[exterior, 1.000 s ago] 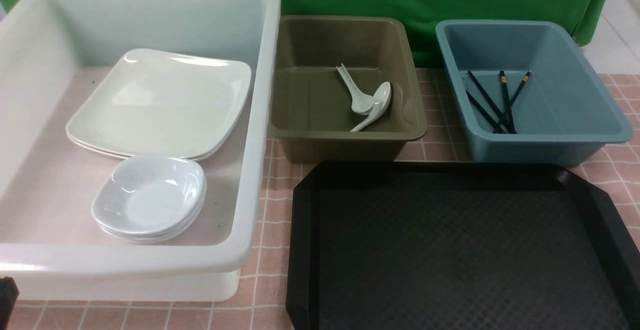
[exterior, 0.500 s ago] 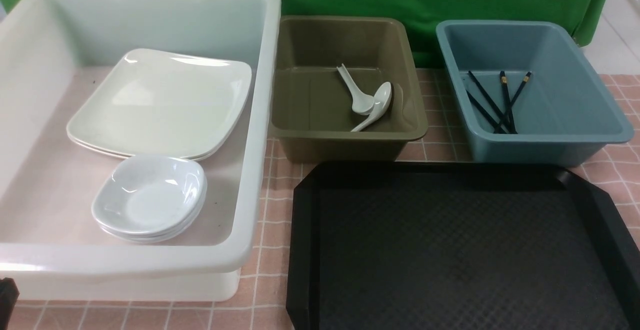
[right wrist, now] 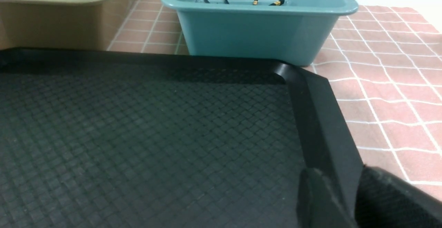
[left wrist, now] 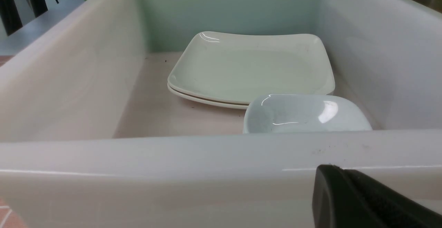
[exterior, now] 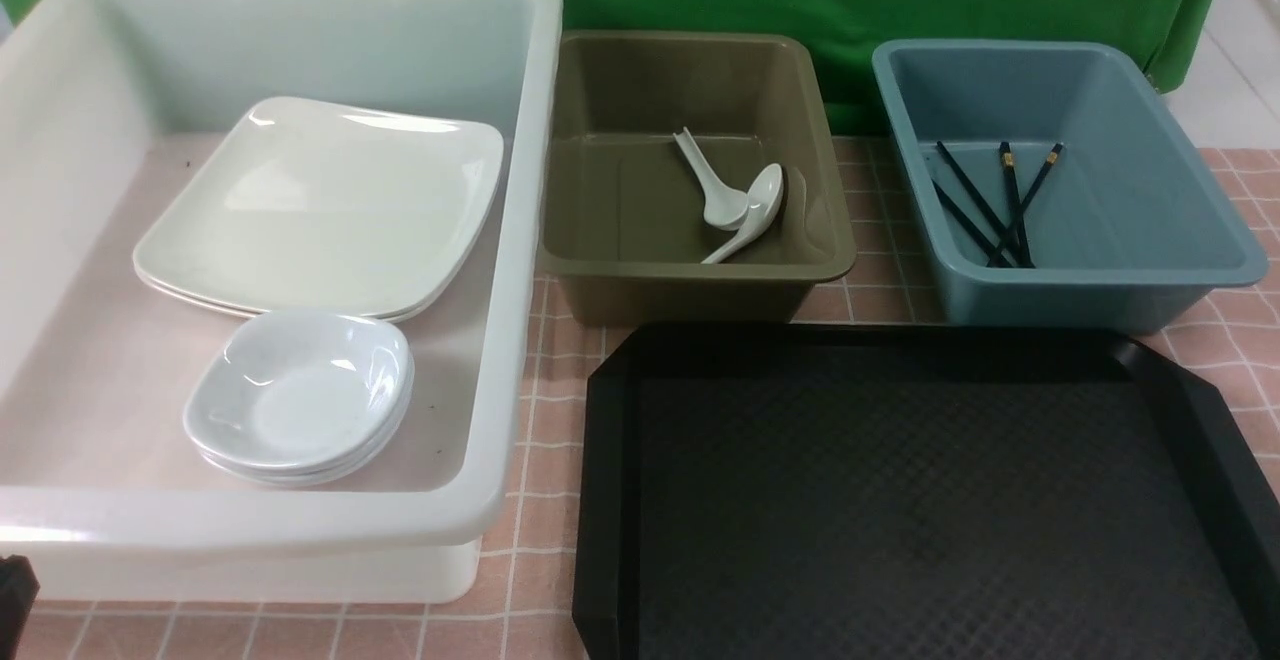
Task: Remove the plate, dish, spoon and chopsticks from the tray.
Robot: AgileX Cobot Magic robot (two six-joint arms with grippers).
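Left gripper: I read it closed, empty, outside the white tub; plates and dishes lie inside beyond it. Right gripper: jaws above the tray rim, partly parted. Spoons in olive tub; chopsticks in blue tub.

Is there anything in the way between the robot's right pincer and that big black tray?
Nothing visible. The raised rim of the black diamond-textured plastic tray runs below the two fingers of the right gripper, and no dishes lie on the tray near them.
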